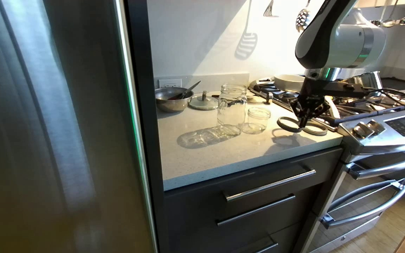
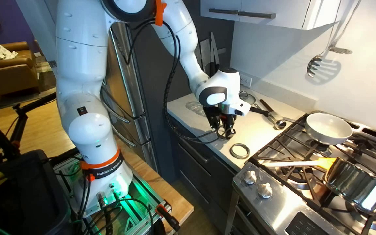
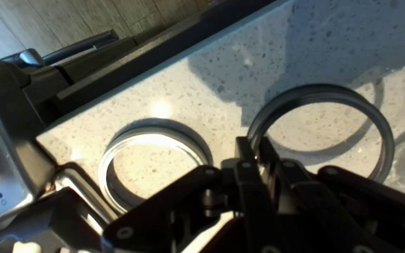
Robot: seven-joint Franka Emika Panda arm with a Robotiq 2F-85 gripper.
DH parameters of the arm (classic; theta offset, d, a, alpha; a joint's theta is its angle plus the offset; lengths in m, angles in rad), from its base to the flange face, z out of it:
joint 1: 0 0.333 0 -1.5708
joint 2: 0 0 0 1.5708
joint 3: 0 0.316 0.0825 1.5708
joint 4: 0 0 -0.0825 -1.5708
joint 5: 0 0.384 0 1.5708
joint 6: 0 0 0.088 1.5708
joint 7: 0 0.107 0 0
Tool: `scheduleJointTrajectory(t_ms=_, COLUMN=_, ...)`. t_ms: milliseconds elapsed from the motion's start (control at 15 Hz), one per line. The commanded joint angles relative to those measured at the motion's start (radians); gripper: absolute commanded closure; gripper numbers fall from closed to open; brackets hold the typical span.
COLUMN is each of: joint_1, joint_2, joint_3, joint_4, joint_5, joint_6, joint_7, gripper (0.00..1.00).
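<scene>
My gripper (image 3: 257,144) is shut on the near side of a thin metal ring (image 3: 322,92), with the rim pinched between its two black fingertips. The held ring's shadow falls apart from it, so it appears to hang slightly above the speckled counter. A second, similar ring (image 3: 105,168) lies on the counter beside the gripper, close to the stove. In an exterior view the gripper (image 1: 303,123) points down over the counter's stove end, between the held ring (image 1: 287,129) and the lying ring (image 1: 316,133). The lying ring (image 2: 232,152) also shows in an exterior view.
A tall glass jar (image 1: 232,109) and a short glass jar (image 1: 258,123) stand beside the held ring. Behind them are a metal bowl (image 1: 174,104) and a lid (image 1: 203,103). On the stove stand a white pan (image 2: 328,130) and a steel pot (image 2: 359,184) with a wooden spoon (image 2: 292,164).
</scene>
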Motion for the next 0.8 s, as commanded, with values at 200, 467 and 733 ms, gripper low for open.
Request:
scheduleJointTrajectory(t_ms=200, joint_1=0.138, joint_2=-0.206, joint_3=-0.128, joint_4=-0.082, joint_5=-0.409, joint_6=-0.136, joint_7=0.174, gripper=0.98)
scheduleJointTrajectory(t_ms=467, joint_1=0.116, joint_2=-0.343, joint_3=-0.055, joint_4=-0.086, joint_5=-0.559, joint_6=-0.261, joint_7=0.204, gripper=0.98)
scheduleJointTrajectory(t_ms=733, joint_1=0.101, joint_2=-0.432, joint_3=0.047, joint_4=-0.052, joint_5=-0.578, joint_6=-0.350, joint_7=0.183, gripper=0.98)
